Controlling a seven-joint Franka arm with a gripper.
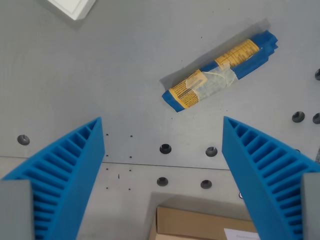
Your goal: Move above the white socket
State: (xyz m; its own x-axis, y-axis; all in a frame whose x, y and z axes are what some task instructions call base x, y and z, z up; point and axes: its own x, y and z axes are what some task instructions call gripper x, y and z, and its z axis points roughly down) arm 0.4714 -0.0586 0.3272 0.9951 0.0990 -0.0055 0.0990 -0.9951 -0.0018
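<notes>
The white socket (pixel 74 7) is seen cut off at the top-left edge of the wrist view. The fingers (pixel 85 165) are held spread, empty, over the bare surface (pixel 125 65), so travel toward it is judged outstanding.

Grey metal tabletop (pixel 130 75), matte, lightly scuffed, evenly lit with soft shadows. Horizontal seam (pixel 165 165) between two plates. Several dark bolt holes (pixel 165 148) and smaller pinholes. Brown cardboard box (pixel 200 225) with white label (pixel 241 234) at the lower edge.
</notes>
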